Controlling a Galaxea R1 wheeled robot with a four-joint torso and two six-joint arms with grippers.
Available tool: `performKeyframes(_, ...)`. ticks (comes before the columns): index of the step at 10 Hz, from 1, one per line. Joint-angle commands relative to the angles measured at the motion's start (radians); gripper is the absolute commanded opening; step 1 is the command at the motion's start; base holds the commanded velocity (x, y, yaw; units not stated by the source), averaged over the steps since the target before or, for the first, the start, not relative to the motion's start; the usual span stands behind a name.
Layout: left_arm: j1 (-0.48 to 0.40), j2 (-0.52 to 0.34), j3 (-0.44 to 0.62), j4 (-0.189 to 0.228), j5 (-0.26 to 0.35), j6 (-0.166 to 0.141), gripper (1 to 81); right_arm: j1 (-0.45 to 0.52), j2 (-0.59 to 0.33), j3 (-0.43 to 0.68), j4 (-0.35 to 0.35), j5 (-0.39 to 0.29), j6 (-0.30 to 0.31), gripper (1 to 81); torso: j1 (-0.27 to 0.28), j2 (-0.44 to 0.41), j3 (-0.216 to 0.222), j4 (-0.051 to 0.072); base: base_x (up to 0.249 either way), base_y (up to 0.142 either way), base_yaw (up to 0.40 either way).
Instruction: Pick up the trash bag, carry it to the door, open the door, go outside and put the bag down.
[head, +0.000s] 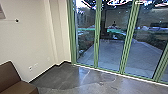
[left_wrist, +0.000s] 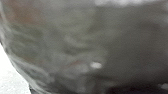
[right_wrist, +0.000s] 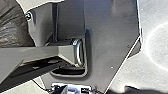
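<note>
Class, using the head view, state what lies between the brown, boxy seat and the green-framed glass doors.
Between the brown seat and the green-framed glass doors, the head view shows grey floor crossed by a pale curved line.

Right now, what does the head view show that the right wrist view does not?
Head view: green-framed glass doors, paved ground beyond them, a pale wall and a brown seat.
Right wrist view: part of the dark trash bag, beside the robot's own dark plate and jointed bar.
Both: grey floor.
</note>
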Motion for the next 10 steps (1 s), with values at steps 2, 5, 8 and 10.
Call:
performKeyframes(2, -0.059, -0.007, -0.002, 0.001, 0.088, 0.008, 1.0, 0.049, 0.01, -0.021, -0.004, -0.065, -0.004, 81.1, 0.0, 0.0, 0.0, 0.0, 0.0, 0.0, -0.247)
performKeyframes(5, -0.059, -0.004, -0.001, 0.018, 0.088, 0.007, 1.0, 0.046, 0.01, -0.027, -0.004, -0.065, -0.004, 81.1, 0.0, 0.0, 0.0, 0.0, 0.0, 0.0, -0.247)
performKeyframes(8, -0.059, -0.002, -0.004, 0.02, 0.086, 0.007, 1.0, 0.046, 0.013, -0.027, -0.011, -0.065, -0.004, 81.1, 0.0, 0.0, 0.0, 0.0, 0.0, 0.0, -0.248)
performKeyframes(10, -0.059, -0.002, -0.004, 0.02, 0.086, 0.007, 1.0, 0.044, 0.019, -0.039, -0.011, -0.063, -0.004, 81.1, 0.0, 0.0, 0.0, 0.0, 0.0, 0.0, -0.248)
